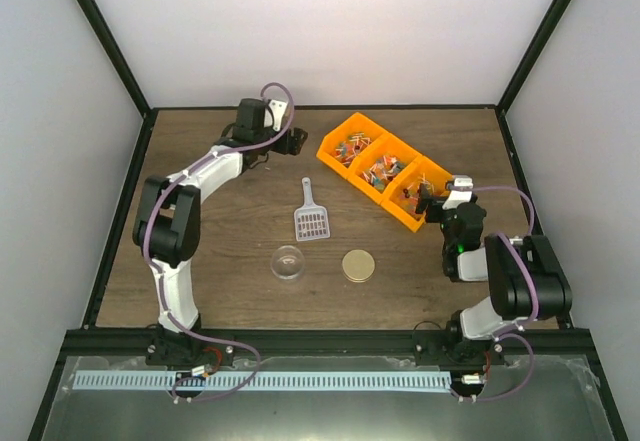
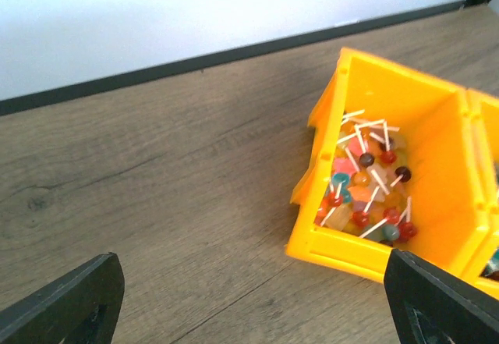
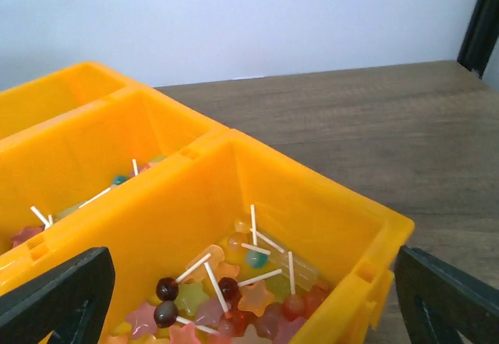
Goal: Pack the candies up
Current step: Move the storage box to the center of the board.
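Candies fill three orange bins that stand wall against wall in a slanted row at the far right of the wooden worktop. They are small lollipops on white sticks mixed with star-shaped jelly sweets in several colours.

The right jaws are wide apart and grip nothing. They hang over the near end of the row. In the right wrist view the dark fingers stand at the bottom corners, and the candies of the nearest bin lie low between them, untouched.

The left jaws are also wide apart and free. They are at the far side of the worktop, just beside the far end of the row. In the left wrist view the fingers frame bare wood, and the candies in the farthest bin lie ahead, closer to the right finger.

A pale scoop lies in the middle of the worktop, well apart from both jaws. Nearer to the arms, a clear round dish and a round gold lid lie side by side.
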{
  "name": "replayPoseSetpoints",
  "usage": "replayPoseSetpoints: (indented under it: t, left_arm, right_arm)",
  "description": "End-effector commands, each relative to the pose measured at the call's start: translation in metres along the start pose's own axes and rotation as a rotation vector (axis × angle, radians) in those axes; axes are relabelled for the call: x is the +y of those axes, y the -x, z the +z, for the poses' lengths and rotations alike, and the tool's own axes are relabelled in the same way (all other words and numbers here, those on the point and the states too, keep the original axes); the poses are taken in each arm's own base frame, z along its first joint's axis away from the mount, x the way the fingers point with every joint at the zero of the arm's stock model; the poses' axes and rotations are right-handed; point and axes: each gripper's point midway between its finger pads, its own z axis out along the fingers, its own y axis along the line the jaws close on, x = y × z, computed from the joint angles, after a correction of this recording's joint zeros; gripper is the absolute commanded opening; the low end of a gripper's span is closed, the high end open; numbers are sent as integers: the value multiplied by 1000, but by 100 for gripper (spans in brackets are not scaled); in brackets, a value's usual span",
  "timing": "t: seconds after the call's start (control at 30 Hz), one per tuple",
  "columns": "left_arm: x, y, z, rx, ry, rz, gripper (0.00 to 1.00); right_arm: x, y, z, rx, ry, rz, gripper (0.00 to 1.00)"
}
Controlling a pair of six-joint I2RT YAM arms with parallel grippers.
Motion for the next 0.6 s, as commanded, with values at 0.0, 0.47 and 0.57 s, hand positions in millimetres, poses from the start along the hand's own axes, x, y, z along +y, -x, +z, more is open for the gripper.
replayPoseSetpoints:
  t: [0.0,0.47,0.57]
  left_arm:
    - [-1,20,-22,-74,16,-21,94]
    - [6,23,-36,-85,71,-35,99]
    - [13,25,-44,-84,100,-29,100]
  right_arm:
    - [10,34,-6,-183,68,-54,100]
    - [15,35,-6,-189,92,-72,100]
    - [15,34,-6,-189,94,-72,100]
